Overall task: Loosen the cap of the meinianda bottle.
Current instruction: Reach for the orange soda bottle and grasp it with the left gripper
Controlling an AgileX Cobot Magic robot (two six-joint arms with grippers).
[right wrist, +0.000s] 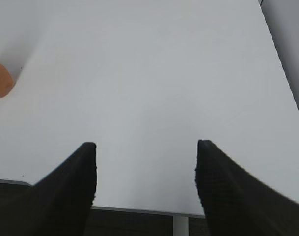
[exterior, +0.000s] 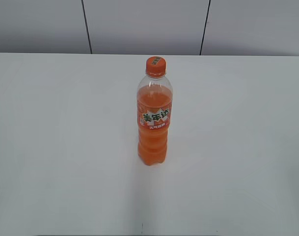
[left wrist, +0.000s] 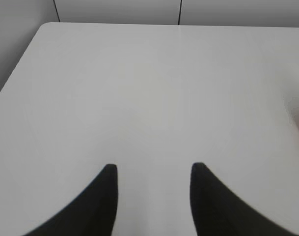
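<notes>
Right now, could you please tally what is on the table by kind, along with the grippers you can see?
Bottle: 1, upright, filled with orange drink
Cap: 1, orange, on the bottle
Left gripper: 1, open, holding nothing
Right gripper: 1, open, holding nothing
Total: 4, all over one white table

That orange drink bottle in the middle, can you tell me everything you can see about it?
The meinianda bottle is tall, clear plastic, filled with orange liquid nearly to its shoulder. An orange label with white-green Chinese characters wraps its middle; the lower body is ridged. The cap, orange with ribbed sides, sits on top above an orange neck ring. It stands upright, alone near the middle of the white table. Only the table touches it; neither gripper is near.
</notes>
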